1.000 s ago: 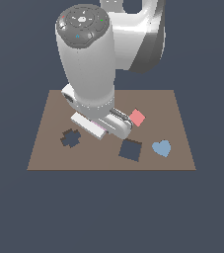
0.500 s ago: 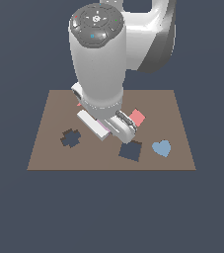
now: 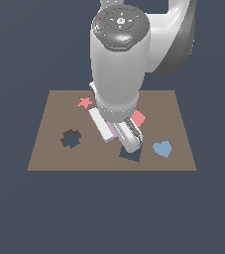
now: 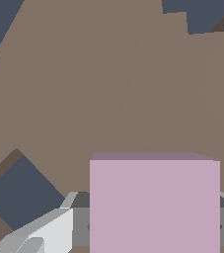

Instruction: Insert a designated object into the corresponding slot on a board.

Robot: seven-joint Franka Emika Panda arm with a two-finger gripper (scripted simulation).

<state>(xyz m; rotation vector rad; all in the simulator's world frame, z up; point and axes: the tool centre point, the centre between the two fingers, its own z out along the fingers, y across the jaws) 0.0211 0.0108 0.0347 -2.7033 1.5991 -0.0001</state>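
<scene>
The lilac-pink square tile fills the lower part of the wrist view, with my gripper shut on it. A pale finger shows beside the tile. In the exterior view only a sliver of the tile shows under the wrist, above the brown board. The dark square slot lies just in front of the gripper, partly covered by one finger. In the wrist view the slot sits off to one side of the tile, rotated relative to it.
A dark cross-shaped cutout is on the board toward the exterior view's left. A coral star, a small red-coral square and a blue heart lie on the board around the gripper. The arm hides the board's middle.
The arm has carried the tile toward the exterior view's right and slightly forward, closer to the square slot. The pieces on the board have not moved.
</scene>
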